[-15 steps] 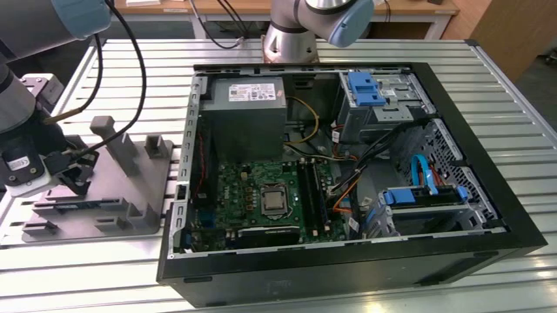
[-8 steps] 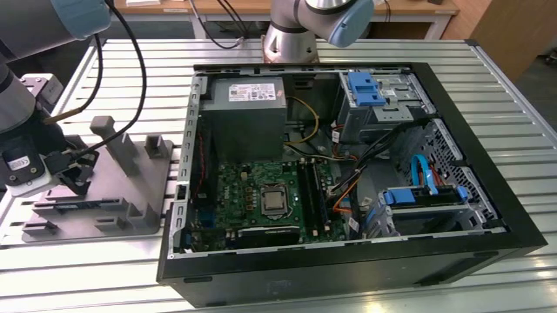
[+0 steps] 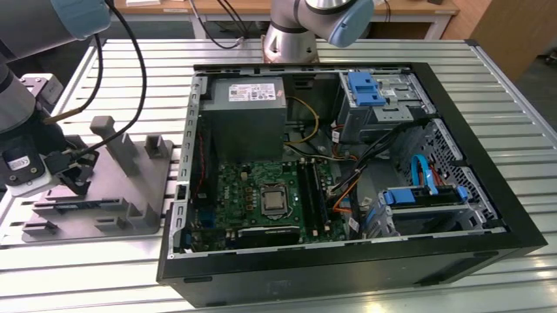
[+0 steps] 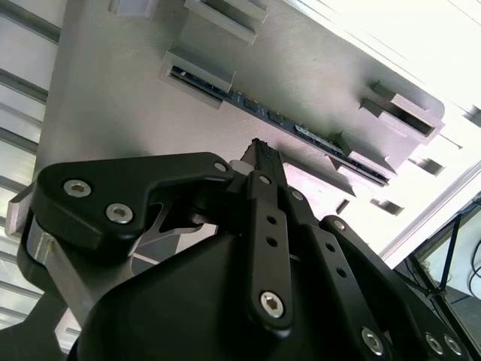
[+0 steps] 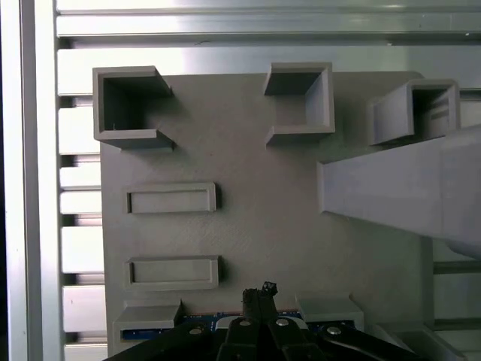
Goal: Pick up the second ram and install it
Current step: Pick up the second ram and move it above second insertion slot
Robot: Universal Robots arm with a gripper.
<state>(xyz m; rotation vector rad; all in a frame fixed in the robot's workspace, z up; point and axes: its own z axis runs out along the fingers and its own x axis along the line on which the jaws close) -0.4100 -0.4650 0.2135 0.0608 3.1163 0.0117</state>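
Second ram (image 4: 301, 132) sits edge-up in end slots of the gray tray (image 4: 113, 113), just beyond my gripper (image 4: 259, 149) | jaws drawn together, holding nothing | ram's long axis runs crosswise ahead of me, along the tray edge | computer case (image 3: 348, 163) well apart, toward the exterior view's right

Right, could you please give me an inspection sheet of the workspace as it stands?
Surface: slatted metal table carrying an open computer case and a gray tray.
Job's things: the second ram sits edge-on in a tray slot.
Clutter: nothing seen.
Grippers: the gripper is over the tray, close to the ram; whether they touch cannot be told.
Cables: black cables hang along the arm; coloured cables lie inside the case.
Surroundings: another arm's base behind the case; wooden desk beyond.
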